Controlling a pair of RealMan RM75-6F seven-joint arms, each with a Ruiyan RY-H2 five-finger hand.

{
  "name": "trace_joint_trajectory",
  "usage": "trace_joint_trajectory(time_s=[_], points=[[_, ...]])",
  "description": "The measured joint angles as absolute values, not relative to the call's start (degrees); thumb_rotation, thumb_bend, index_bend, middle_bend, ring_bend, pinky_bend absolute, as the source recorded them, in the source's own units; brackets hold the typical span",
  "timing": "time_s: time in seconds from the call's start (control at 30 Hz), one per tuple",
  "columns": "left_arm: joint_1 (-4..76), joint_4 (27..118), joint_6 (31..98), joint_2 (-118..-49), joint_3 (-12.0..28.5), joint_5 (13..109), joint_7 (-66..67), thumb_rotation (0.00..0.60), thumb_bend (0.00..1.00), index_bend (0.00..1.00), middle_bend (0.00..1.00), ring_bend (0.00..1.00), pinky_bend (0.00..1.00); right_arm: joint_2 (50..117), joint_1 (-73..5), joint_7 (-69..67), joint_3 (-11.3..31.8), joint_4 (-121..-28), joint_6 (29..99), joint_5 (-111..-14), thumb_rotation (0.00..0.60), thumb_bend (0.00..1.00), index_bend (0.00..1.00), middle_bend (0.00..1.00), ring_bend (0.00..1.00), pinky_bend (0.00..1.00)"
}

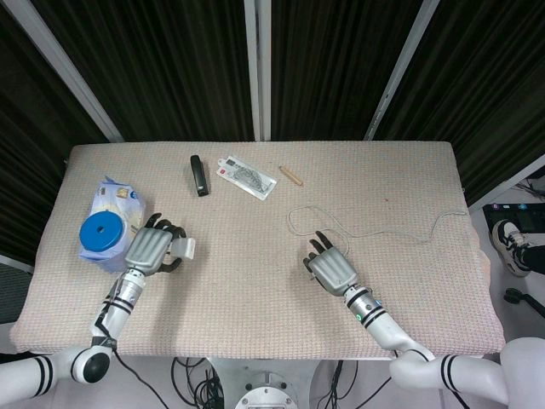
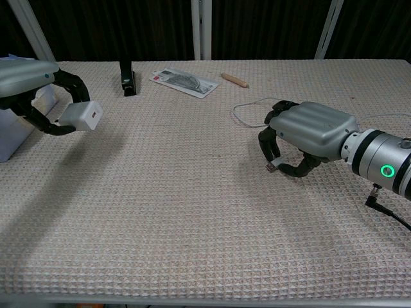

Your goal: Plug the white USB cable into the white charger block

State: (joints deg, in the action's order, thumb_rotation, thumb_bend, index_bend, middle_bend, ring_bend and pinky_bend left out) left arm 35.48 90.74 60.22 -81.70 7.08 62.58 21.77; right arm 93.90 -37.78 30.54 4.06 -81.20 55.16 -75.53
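My left hand [image 2: 29,83] [image 1: 151,250] holds the white charger block [image 2: 79,116] [image 1: 182,248] above the cloth at the left, its port face turned toward the middle. At the right, my right hand [image 2: 307,136] [image 1: 329,268] pinches the plug end [image 2: 272,166] of the white USB cable, lifted just off the cloth. The thin white cable [image 1: 366,233] [image 2: 247,106] loops behind that hand and trails off toward the right edge of the table. A wide stretch of cloth separates the two hands.
A black stapler-like object [image 1: 198,175] [image 2: 128,80], a clear packet [image 1: 247,176] [image 2: 182,81] and a small wooden stick [image 1: 290,175] [image 2: 234,79] lie along the far side. A blue-lidded container on a pouch [image 1: 107,227] stands beside my left hand. The table carries a beige woven cloth [image 2: 192,212].
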Motion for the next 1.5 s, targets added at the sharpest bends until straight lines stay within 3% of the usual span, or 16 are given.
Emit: trace_joint_trajectory(time_s=[0.37,0.77,1.03,1.5], points=[[38.39,91.42,58.65,-82.53,10.36,59.81,22.62,0.6,0.38,0.47,0.42,0.19,0.09,91.17,-38.34,30.3,6.54,-85.28,57.37,-76.02,0.6,0.33,0.55,0.49,0.17,0.0],[42.66,91.95,61.51,-89.23,15.34,52.62,27.45,0.6,0.38,0.47,0.43,0.21,0.11,89.31,-43.16,33.01,16.73,-93.25,57.49,-64.49,0.6,0.33,0.57,0.5,0.19,0.0],[45.34,93.16,65.72,-92.24,17.48,48.16,34.04,0.6,0.37,0.47,0.44,0.21,0.11,94.41,-49.03,38.73,21.24,-92.95,59.42,-53.28,0.6,0.33,0.57,0.5,0.19,0.0],[48.8,95.87,71.03,-94.6,20.16,42.93,40.04,0.6,0.37,0.47,0.45,0.23,0.12,102.2,-56.31,41.28,24.66,-84.78,62.64,-45.96,0.6,0.33,0.57,0.5,0.2,0.0]])
